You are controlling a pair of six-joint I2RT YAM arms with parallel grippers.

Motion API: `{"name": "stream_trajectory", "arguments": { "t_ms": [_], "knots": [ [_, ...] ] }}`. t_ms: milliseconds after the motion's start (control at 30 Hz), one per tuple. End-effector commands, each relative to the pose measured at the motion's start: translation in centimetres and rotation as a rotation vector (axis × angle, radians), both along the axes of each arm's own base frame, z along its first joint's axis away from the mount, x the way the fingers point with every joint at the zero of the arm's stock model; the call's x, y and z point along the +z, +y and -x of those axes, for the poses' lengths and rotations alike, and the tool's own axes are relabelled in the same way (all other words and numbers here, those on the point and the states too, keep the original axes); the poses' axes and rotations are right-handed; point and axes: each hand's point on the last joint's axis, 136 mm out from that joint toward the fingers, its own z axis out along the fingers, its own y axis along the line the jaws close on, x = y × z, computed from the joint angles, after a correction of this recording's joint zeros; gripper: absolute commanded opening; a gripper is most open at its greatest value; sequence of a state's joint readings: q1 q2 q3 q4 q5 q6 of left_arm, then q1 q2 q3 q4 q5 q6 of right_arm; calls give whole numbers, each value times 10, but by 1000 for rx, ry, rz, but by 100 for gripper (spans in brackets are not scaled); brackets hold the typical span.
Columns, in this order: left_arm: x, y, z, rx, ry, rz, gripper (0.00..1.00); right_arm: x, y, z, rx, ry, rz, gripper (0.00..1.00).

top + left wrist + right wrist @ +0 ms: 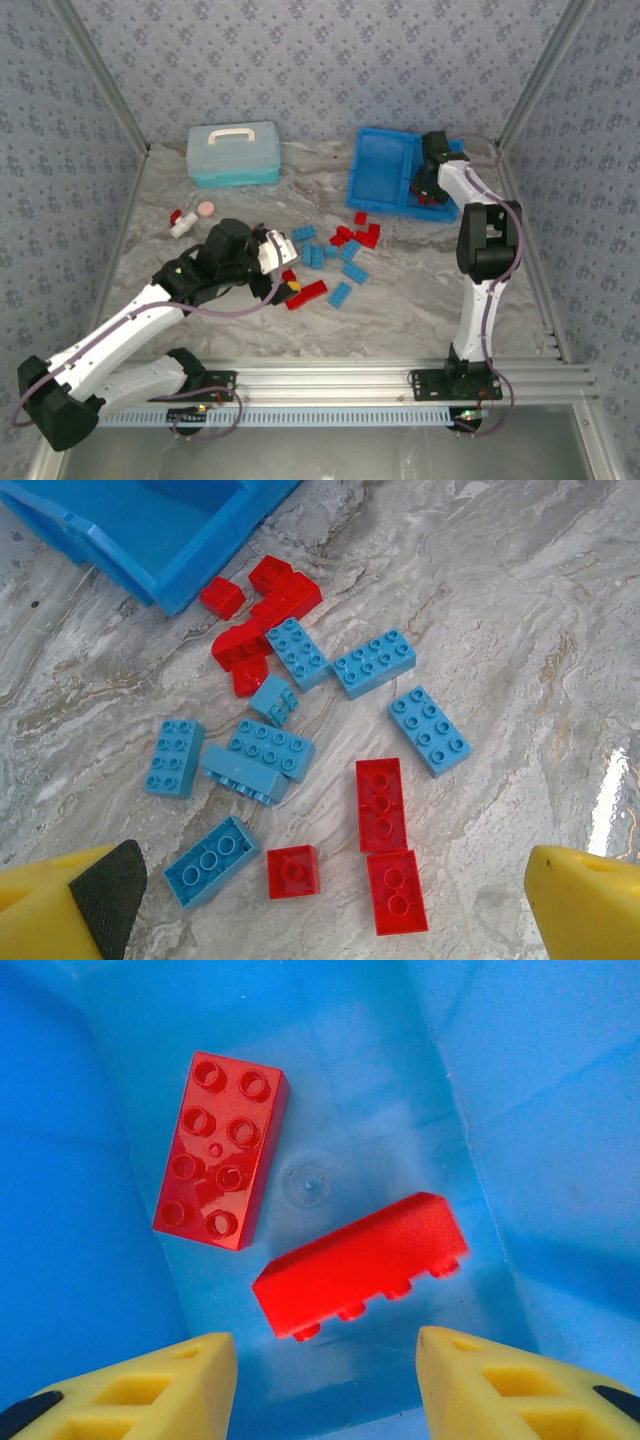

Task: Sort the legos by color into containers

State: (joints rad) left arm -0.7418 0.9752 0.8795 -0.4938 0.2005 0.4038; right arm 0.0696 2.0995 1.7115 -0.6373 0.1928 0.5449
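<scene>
Red and light blue legos point(330, 255) lie scattered mid-table. My left gripper point(275, 255) hovers open over their near-left edge. In the left wrist view its yellow fingers point(60, 910) stand far apart, with a small red brick point(293, 870), two longer red bricks point(382, 803) and several blue bricks point(270, 745) beyond them. My right gripper point(325, 1390) is open above the right compartment of the blue tray point(385, 170). Inside that compartment, one red brick point(222, 1150) lies studs up. A second red brick point(362, 1265) is on its side, slightly blurred, touching neither finger.
A pale turquoise lidded case point(234, 153) stands at the back left. A red-and-white capped item point(180, 222) and a pink disc point(206, 209) lie left of the bricks. A corner of the blue tray point(150, 530) sits just beyond the pile.
</scene>
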Motion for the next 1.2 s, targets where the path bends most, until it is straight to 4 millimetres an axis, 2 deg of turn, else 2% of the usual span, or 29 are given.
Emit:
{"name": "stream_trajectory", "arguments": {
  "t_ms": [0,100,200,300,367,433,500,600,767,933,1000,1167],
  "knots": [
    [5,-2,1,-12,-16,11,99,50,5,9,16,-82,-20,52],
    [6,-2,1,-13,-18,14,99,76,18,24,46,-146,-25,52],
    [6,-2,2,-15,-16,16,99,88,35,47,77,-171,-25,54],
    [8,-2,2,-15,-18,21,99,101,67,72,158,-230,-18,56],
    [8,-2,2,-16,-18,20,99,99,95,88,253,-245,-25,58],
    [8,-3,3,-18,-17,22,99,89,124,101,343,-224,-51,59],
    [8,-3,3,-21,-13,21,99,77,143,107,411,-186,-44,61],
    [7,-4,3,-22,-6,20,99,54,157,108,459,-116,25,66],
    [6,-2,3,-17,-8,15,99,15,167,94,472,-51,59,78],
    [6,-2,3,-16,-8,15,99,-18,169,80,460,5,85,79],
    [6,-3,3,-17,-7,15,99,-26,171,76,458,12,82,76],
    [4,-2,2,-14,-6,5,99,-42,168,71,424,43,76,60]
  ]
}}
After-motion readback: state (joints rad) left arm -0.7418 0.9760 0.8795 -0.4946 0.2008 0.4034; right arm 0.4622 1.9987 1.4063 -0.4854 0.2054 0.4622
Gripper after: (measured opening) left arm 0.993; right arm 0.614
